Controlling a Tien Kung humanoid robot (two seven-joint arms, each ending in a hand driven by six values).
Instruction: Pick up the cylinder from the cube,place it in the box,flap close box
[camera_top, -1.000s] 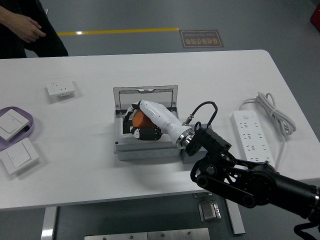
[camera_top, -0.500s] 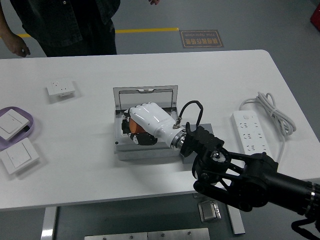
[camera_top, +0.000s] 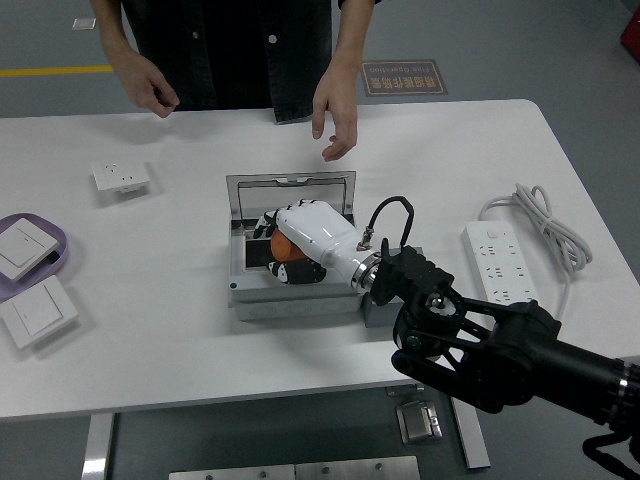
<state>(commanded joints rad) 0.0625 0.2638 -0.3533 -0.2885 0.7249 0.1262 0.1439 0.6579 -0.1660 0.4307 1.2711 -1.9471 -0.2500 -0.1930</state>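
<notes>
The grey metal box (camera_top: 240, 298) sits mid-table with its lid (camera_top: 290, 191) standing open at the far side. My right hand (camera_top: 285, 250), white with black fingers, reaches into the box and is shut on the orange cylinder (camera_top: 285, 246), which shows between the fingers inside the box. A grey cube (camera_top: 378, 312) lies just right of the box, mostly hidden under my right arm (camera_top: 480, 345). The left hand is out of view.
A person stands at the far side, both hands (camera_top: 335, 125) hanging over the table edge. A white power strip (camera_top: 500, 265) with coiled cord lies right. A wall socket (camera_top: 121, 177), a purple tray (camera_top: 55, 245) with a switch, and another switch (camera_top: 38, 312) lie left.
The person has walked from the far left to directly behind the box, hands now over the table edge. My right hand stays in the box on the cylinder, shifted slightly.
</notes>
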